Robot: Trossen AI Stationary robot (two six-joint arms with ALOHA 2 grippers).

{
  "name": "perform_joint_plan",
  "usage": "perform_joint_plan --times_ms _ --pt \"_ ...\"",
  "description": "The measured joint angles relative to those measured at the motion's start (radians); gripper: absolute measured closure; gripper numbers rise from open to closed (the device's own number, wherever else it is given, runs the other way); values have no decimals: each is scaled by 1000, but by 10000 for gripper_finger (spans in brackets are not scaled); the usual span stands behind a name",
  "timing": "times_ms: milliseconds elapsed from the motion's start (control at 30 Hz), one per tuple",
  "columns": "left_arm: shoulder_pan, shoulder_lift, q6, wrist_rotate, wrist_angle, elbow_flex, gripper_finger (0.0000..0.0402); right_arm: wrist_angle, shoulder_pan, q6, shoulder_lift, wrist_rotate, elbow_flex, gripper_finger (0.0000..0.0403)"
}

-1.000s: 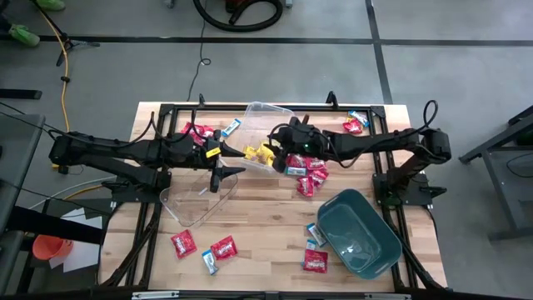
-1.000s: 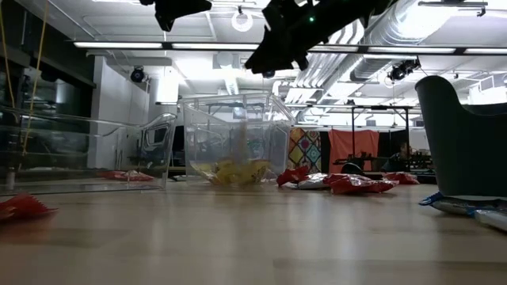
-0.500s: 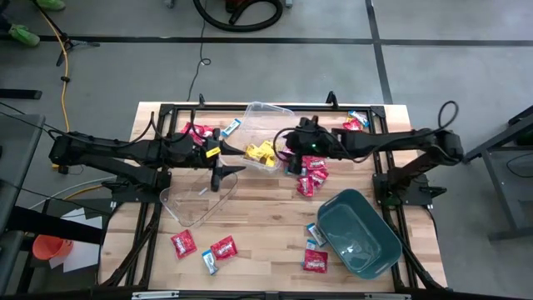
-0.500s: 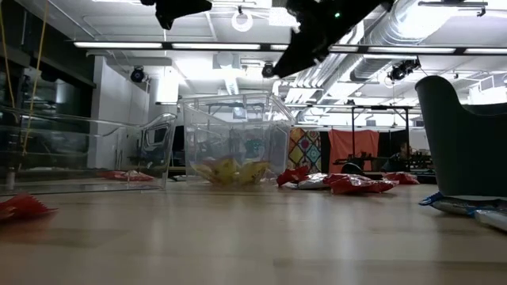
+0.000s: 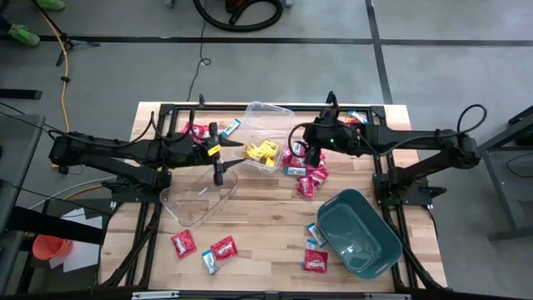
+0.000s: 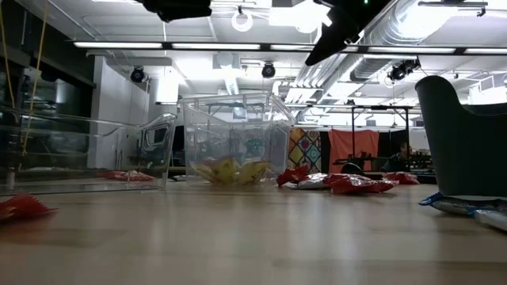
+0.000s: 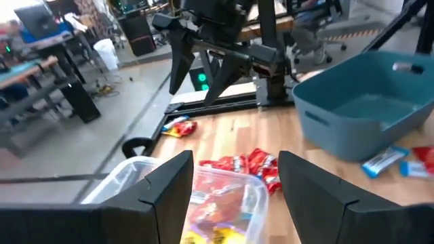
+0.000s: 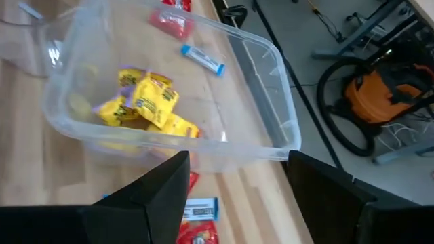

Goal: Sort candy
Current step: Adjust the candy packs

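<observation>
High view, left to right: left gripper (image 5: 221, 158) hovering beside clear tub (image 5: 268, 117), fingers spread, gripping nothing. Yellow candy (image 5: 261, 152) sitting inside that tub (red and blue-white packets lying scattered on table (image 5: 266, 225)). Right gripper (image 5: 301, 147) hanging just past tub over red pile (image 5: 312, 177), fingers released, empty. Teal bin (image 5: 358, 233) sitting near right front corner.

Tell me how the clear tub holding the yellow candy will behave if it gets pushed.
The clear tub looks thin-walled and holds only a few yellow candies, so it is probably light and would likely slide on the smooth wooden table. Its walls may flex.
</observation>
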Motion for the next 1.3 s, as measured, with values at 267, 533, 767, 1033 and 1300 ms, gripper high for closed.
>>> perform_joint_plan --times_ms 267,533,767,1033,1300 --pt "19 0 110 -109 0 0 197 0 -79 -74 0 1 0 157" --pt "71 0 156 -141 0 0 197 -20 -173 -4 3 95 0 157" --pt "129 0 148 -141 0 0 197 -266 -420 291 68 145 0 157" --pt "158 1 39 -92 -39 -5 197 -269 -630 483 181 141 -99 157" --pt "157 50 -30 -4 -46 -5 197 -89 -675 577 224 95 -233 157"
